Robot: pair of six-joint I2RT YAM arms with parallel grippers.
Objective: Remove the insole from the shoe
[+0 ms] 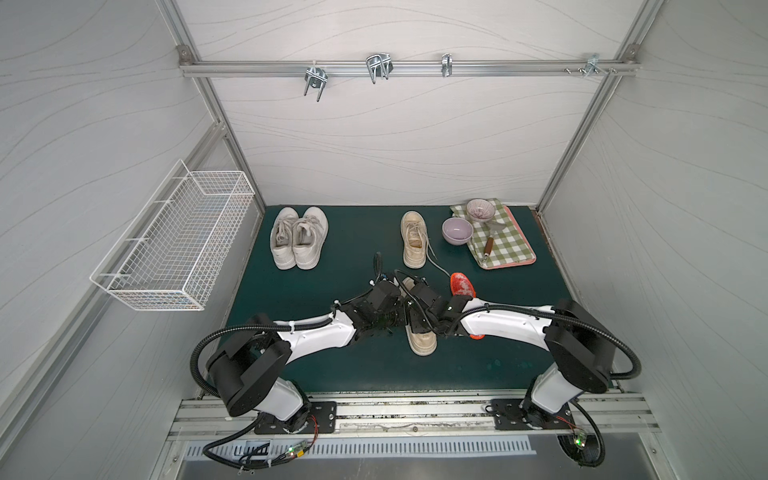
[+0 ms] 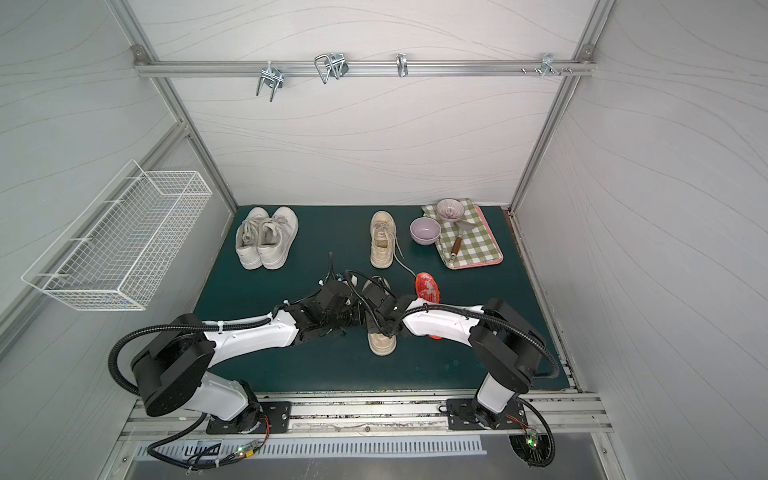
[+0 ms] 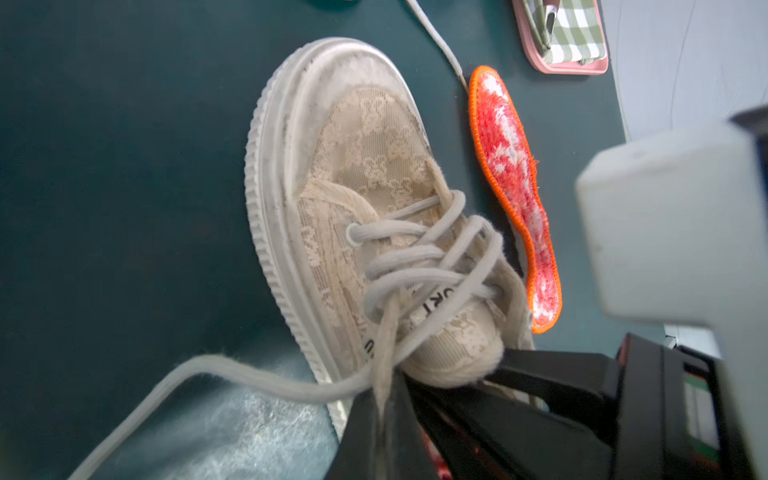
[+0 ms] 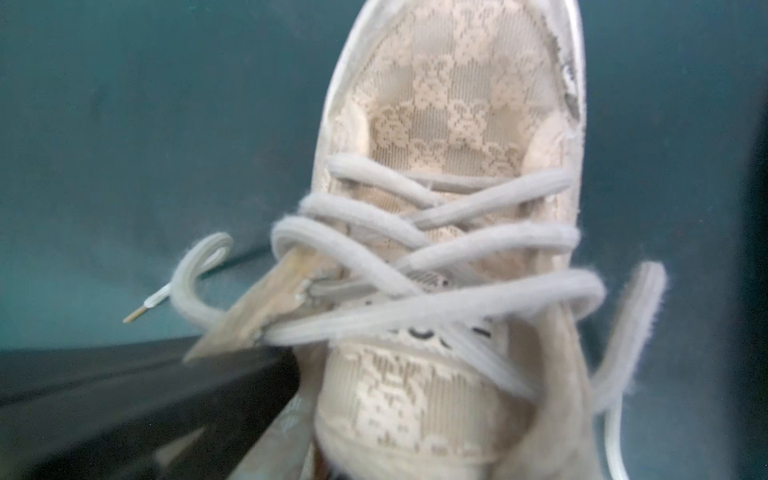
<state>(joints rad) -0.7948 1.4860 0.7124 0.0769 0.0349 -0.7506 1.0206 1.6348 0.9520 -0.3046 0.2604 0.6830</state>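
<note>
Shoes number four: a pair of white leather sneakers (image 1: 309, 239) at the far left of the dark green desk (image 1: 332, 365), a far beige lace-fabric shoe (image 1: 413, 239) standing alone, and a near beige lace-fabric shoe (image 1: 422, 340) between the two arms.

Bowls number two. A plain lilac bowl (image 1: 457, 242) stands on the desk, and a speckled pink bowl (image 1: 478, 218) sits on a green checked cloth (image 1: 511, 245) over a pink tray (image 1: 509, 266). One wooden-handled scraper (image 1: 489, 245) lies on that cloth. One white wire basket (image 1: 166, 297) hangs on the left wall.

One orange-edged red-and-white insole (image 1: 462, 284) lies flat on the desk just beside the near shoe, on the right arm's side. Neither gripper holds it, and in both top views it is partly under the right arm.

The left gripper (image 3: 384, 399) is clamped tight on the near shoe's lace-side flap. The right gripper (image 3: 511, 368) reaches in behind the tongue; how wide it stands I cannot tell. A patch of red shows beneath the fingers in the left wrist view, too hidden to name.
</note>
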